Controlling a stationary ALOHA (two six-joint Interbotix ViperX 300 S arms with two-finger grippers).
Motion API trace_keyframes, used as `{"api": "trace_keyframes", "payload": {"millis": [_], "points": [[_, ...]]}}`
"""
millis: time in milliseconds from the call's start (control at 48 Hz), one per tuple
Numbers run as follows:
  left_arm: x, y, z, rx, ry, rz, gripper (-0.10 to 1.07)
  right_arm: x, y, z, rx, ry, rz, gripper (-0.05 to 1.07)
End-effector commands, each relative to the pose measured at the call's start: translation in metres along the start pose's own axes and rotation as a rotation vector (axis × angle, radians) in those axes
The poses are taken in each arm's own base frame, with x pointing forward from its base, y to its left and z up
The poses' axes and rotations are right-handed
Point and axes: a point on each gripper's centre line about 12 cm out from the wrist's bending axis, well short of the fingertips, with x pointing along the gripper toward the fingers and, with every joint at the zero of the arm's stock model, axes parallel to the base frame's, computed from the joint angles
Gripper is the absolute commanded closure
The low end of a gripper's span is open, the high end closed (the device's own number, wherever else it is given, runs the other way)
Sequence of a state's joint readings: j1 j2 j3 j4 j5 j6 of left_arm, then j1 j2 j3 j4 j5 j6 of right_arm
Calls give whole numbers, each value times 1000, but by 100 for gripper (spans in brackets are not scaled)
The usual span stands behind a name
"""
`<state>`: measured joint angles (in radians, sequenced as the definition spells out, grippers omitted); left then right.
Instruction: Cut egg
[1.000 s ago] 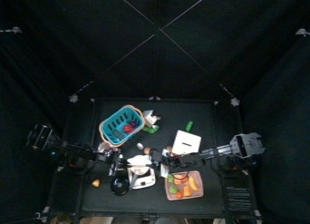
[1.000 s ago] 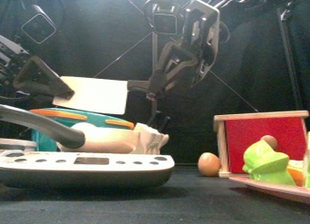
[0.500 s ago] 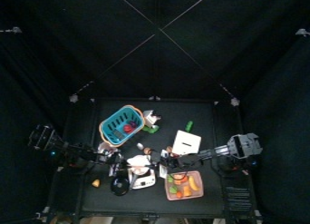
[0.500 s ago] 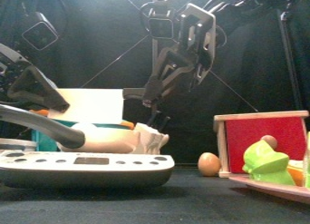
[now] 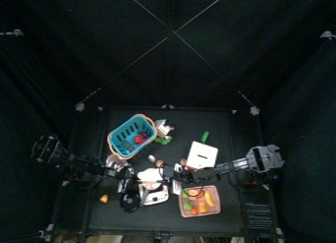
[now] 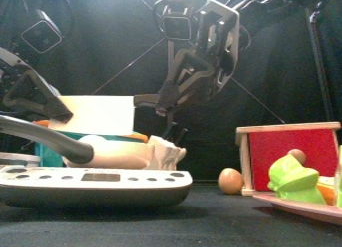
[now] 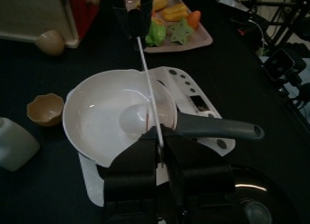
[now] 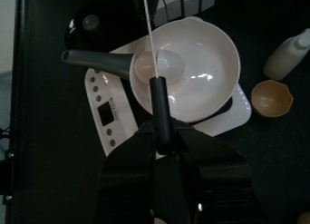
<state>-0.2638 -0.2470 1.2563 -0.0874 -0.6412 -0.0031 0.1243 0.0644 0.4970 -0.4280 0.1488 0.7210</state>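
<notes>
A white pan (image 6: 80, 149) is seen nearest, a white egg inside it. Another egg (image 6: 231, 180) is spotted on the tabletop just beside the red box (image 6: 287, 151). Behind, a knife handle (image 8: 159, 105) is pinched by the right pincer (image 8: 164, 148); the left pincer's (image 7: 162, 155) grip cannot be told.

Pan (image 7: 115, 105) is set on scale (image 6: 94, 181), near table's front-left. Egg (image 6: 231, 180) lies on table, right of scale, just left of tray (image 6: 297, 151) w/ toy food. Basket (image 5: 133, 135) is placed behind pan; red box behind tray. Small cup (image 7: 46, 108) beside pan.
</notes>
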Motion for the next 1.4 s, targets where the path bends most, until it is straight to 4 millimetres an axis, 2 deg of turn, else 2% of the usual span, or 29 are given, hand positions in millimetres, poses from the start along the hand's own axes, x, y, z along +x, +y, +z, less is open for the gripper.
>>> {"api": "trace_keyframes", "payload": {"millis": [0,1375], "points": [[5,-4,13,5,-42,-13,56,-8,3,20,10,-59,17,62],[6,3,11,6,-33,11,56,-6,2,20,-4,-55,12,62]]}}
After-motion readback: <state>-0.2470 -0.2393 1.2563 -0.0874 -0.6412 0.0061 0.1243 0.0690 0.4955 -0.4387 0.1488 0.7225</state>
